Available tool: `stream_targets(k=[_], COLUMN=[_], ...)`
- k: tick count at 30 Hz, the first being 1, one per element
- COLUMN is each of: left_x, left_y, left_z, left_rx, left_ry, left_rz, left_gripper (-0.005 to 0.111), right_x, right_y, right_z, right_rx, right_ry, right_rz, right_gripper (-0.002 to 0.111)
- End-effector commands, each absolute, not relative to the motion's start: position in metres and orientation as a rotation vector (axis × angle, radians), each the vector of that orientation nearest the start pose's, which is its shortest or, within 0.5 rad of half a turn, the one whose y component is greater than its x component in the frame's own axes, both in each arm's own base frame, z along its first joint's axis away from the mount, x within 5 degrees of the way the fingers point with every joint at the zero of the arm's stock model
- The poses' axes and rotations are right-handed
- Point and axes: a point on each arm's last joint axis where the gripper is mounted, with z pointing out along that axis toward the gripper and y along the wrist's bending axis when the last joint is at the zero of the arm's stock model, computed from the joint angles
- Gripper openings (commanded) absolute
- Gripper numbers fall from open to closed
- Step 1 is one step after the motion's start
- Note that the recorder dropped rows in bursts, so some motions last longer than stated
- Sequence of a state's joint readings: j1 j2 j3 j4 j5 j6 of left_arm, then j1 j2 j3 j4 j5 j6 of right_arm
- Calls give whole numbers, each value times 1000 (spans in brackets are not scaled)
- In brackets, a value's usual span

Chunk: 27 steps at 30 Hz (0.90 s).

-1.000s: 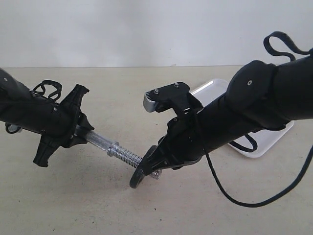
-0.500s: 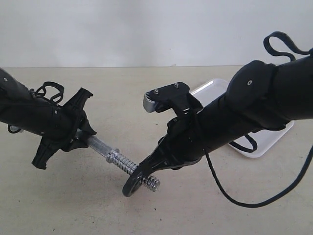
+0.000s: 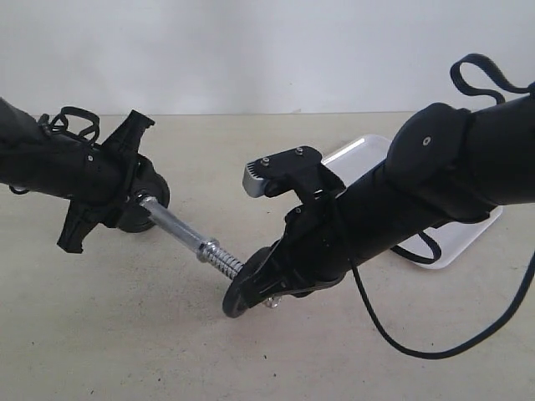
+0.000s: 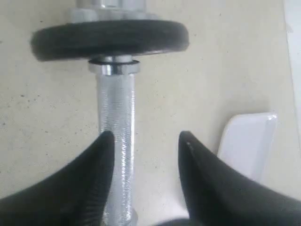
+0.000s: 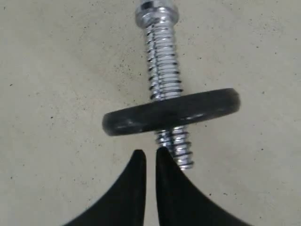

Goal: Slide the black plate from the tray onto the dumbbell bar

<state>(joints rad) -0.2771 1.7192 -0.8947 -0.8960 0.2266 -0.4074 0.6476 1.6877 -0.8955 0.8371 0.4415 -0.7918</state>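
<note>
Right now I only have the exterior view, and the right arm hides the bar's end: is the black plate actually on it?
Observer: Yes. The right wrist view shows the plate on the thread of the bar, the threaded tip poking out past it.
Operator: Is it being held?
Observer: No. The right gripper is shut, nothing between its jaws, close to the plate's rim.
Operator: And on the left?
Observer: The left gripper is open; the left wrist view shows its jaws spread wider than the bar between them.
</note>
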Motion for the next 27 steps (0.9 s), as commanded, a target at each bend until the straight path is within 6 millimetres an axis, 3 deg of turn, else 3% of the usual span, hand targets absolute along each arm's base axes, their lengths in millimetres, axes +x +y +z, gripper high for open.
stream_targets(k=[1,4,9,17,22,27], left_x=[321,321,322,326,329,334], left_y=[-107,-107,-107,-103,-100,-99], left_z=[177,177,177,179,181,185], left_rx=[-1216,-1188,-998,-461,-165,256], left_ry=[2339,2351,2394,2423,2391,2320], left_rz=[-842,-835,-780,-573,-423,-224], left_gripper=[42,42,42,42,42,42], right_x=[240,241,243,247,255,267], right_y=[219,219,218,219,229,242], right_z=[181,181,182,184,204,235], right_rx=[-971,-964,-946,-980,-1017,-1042], right_ry=[2450,2445,2426,2373,2318,2223], right_rz=[647,640,617,579,628,673], right_gripper=[4,4,4,4,4,4])
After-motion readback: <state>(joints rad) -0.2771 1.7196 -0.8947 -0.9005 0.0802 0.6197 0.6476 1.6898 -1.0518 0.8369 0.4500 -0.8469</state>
